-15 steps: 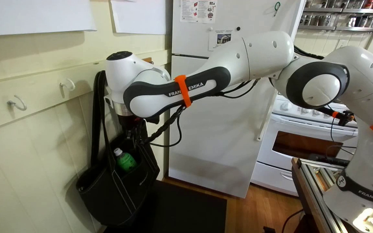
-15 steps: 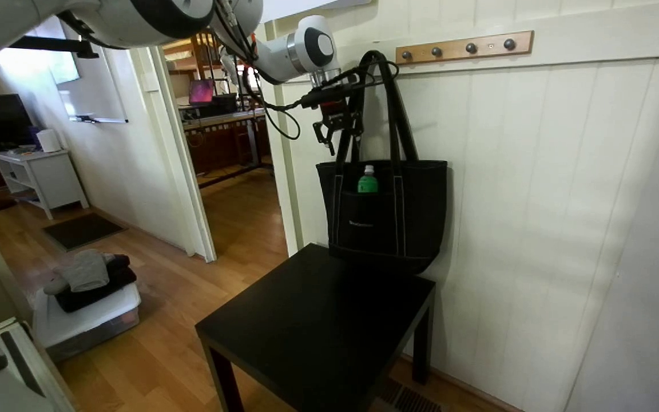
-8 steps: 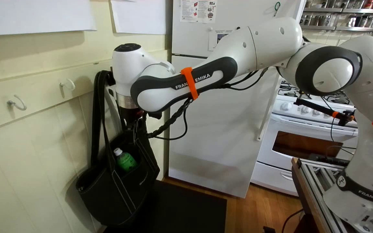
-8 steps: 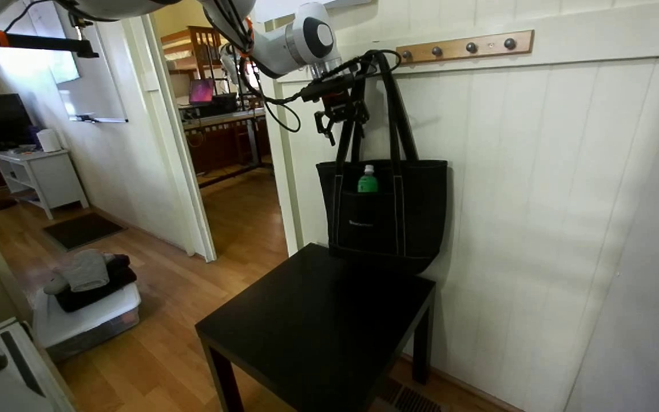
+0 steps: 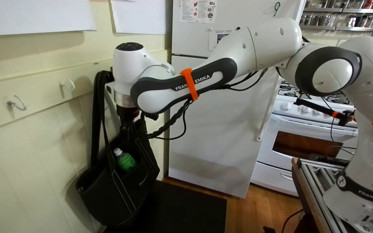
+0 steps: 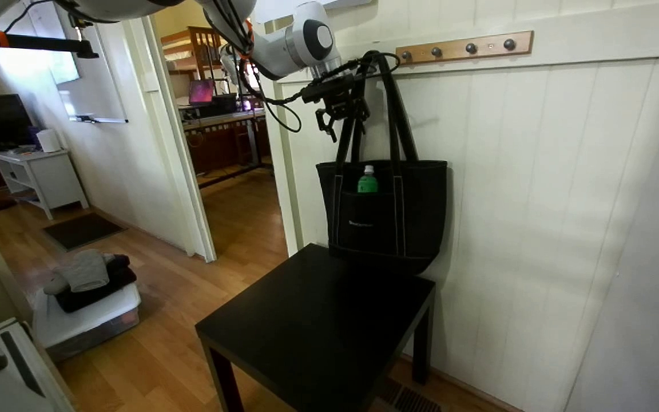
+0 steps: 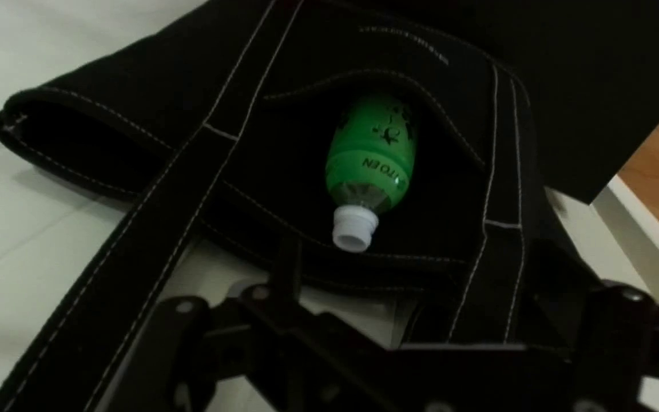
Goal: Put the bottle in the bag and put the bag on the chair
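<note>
Wrist view: claw spread, gripping nothing; bag, I judge, will sag limply around its bottle; grasp the handles together.

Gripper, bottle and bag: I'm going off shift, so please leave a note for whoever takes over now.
Gripper: open, by the handles of the bag; no grip seen.
Bottle: in the bag's front pocket, cap up.
Bag: hanging at the wall, base by the edge of the chair (low black table); contact unclear.
Done: bottle in bag.
Left: bag onto the chair.
</note>
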### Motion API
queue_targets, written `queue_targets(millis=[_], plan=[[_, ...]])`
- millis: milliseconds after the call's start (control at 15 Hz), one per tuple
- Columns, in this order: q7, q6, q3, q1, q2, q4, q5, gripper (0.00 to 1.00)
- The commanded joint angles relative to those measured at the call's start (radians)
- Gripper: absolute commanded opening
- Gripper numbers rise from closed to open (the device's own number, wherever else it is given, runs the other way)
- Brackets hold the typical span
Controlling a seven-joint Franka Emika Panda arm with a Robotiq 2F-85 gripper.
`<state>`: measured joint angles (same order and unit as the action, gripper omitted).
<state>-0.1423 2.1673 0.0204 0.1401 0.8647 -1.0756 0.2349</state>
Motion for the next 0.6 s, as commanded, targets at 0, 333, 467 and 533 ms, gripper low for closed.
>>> queue_targets(millis=[0, 333, 467, 533], plan=[[0.069, 0.195, -0.003, 0.000, 0.008, -0.031, -0.006, 1.00], [0.154, 0.491, 0.027, 0.020, 0.006, -0.101, 0.004, 1.00], [0.186, 0.578, 0.048, 0.034, -0.002, -0.135, 0.007, 1.00], [0.215, 0.626, 0.074, 0.049, -0.008, -0.155, 0.016, 1.00]])
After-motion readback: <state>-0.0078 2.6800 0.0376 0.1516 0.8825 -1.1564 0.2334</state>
